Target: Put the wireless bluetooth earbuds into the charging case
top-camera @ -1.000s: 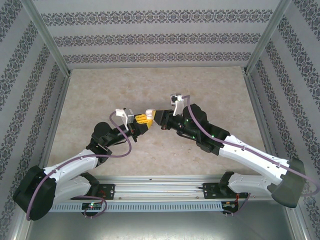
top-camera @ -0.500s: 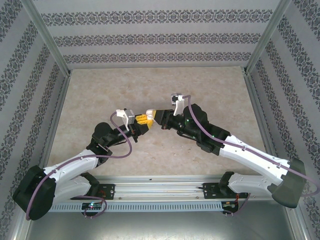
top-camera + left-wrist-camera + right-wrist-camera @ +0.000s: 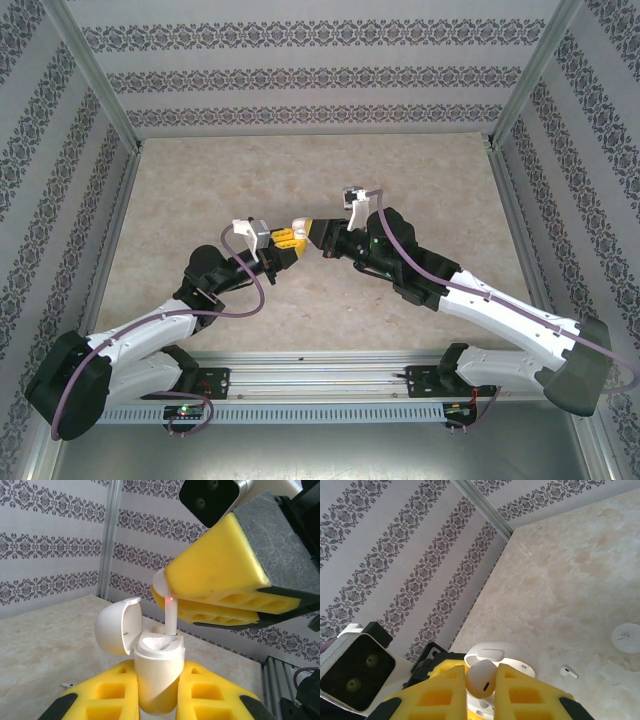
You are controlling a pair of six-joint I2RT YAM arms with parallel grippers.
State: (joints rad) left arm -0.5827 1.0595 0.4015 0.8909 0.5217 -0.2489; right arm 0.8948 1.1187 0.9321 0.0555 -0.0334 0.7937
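For the last second almost nothing has shifted. My left arm and right arm stay in the same meeting pose over the middle of the table, with the left gripper and right gripper nose to nose at the centre of the overhead frame. I take that as the slow lining-up part of the job, not travel.

My left fingers pinch the charging case upright at the bottom centre of the left wrist view, with its lid swung open to the left. My right fingers pinch one earbud by its bulb, bottom centre of the right wrist view. Seen from the left wrist, its stem hangs down into the mouth of the case, but I cannot tell how deep. I judge it to be entering, not yet seated.

The table is broad and bare around us, and the patterned walls and metal posts stand well apart from both grippers. The tight spot is small: the lid stands just beside the stem on the left, and my right pads overhang from the upper right, so straight down looks like the free path.

The other earbud lies on the table at the lower right of the right wrist view. It is near a flat round disc at the right edge, with open surface around it.
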